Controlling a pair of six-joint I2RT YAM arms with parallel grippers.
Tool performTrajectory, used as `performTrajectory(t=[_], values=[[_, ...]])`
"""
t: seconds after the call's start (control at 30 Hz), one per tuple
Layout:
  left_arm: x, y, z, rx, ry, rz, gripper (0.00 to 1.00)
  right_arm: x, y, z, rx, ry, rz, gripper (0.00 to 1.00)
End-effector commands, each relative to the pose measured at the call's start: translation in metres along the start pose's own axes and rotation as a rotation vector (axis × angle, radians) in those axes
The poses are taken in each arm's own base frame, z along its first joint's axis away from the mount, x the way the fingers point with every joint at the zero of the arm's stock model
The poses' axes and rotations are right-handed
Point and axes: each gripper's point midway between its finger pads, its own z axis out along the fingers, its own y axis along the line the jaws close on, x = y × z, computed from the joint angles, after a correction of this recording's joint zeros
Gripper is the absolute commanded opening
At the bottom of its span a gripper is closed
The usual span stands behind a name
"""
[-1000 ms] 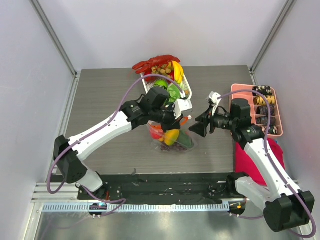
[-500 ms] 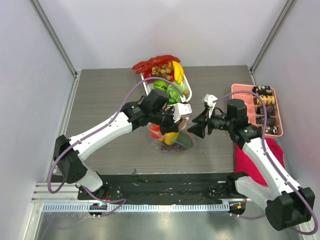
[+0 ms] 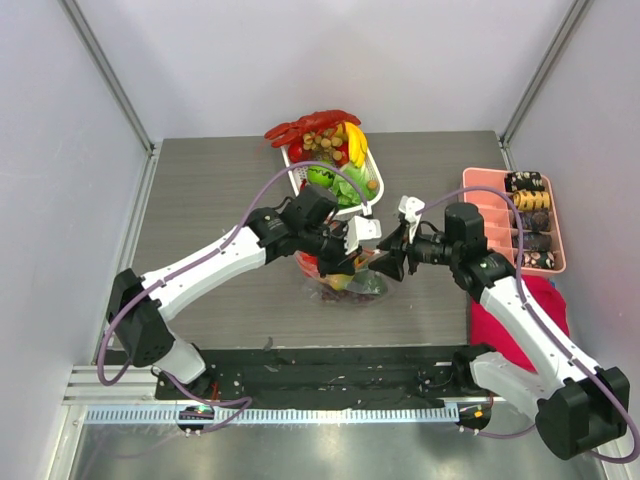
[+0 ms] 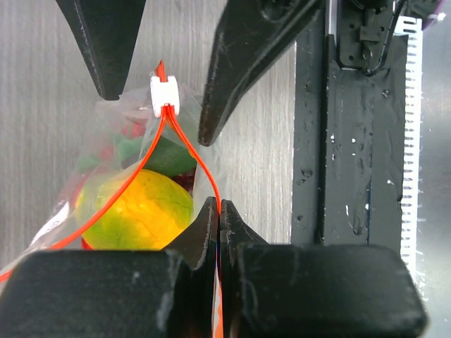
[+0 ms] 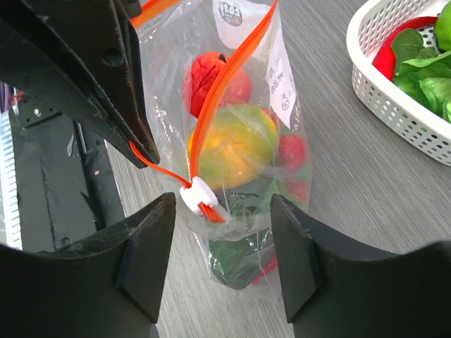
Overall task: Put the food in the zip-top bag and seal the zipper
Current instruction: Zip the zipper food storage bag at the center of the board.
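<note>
Squarely between the spread right fingers (image 5: 144, 246), the white zipper slider (image 5: 199, 196).

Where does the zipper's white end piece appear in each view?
Top external: too small to make out.
Left wrist: white end piece, upper left, between two black jaws.
Right wrist: white end piece, lower centre, between the jaws.
Shared landmark: the zip-top bag, in all three.

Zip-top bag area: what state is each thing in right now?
zip-top bag: food inside, mouth unsealed
zipper: open, its two strips apart
slider: at one end of the zipper
left gripper: shut on the zipper
right gripper: open, jaws either side of the slider
basket: holding green leaves
</note>
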Motion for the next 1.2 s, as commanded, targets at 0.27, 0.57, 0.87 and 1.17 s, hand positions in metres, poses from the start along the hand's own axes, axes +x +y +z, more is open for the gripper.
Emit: performTrajectory(t=[0.27, 0.57, 0.87, 1.17], values=[[-0.022, -0.007, -0.019, 0.026, -0.119, 0.015, 0.00, -0.006, 0.010, -0.003, -0.010, -0.053, -0.213, 0.19], [-0.035, -0.006, -0.032, -0.009, -0.161, 0.034, 0.32, -0.031, 0.016, -0.011, 0.011, -0.130, -0.233, 0.01], [-0.088, 0.014, -0.058, -0.191, -0.338, 0.373, 0.64, -0.027, 0.018, -0.014, 0.012, -0.111, -0.247, 0.01], [-0.100, 0.022, -0.016, -0.116, -0.304, 0.485, 0.54, -0.029, 0.020, -0.017, 0.011, -0.103, -0.286, 0.01]])
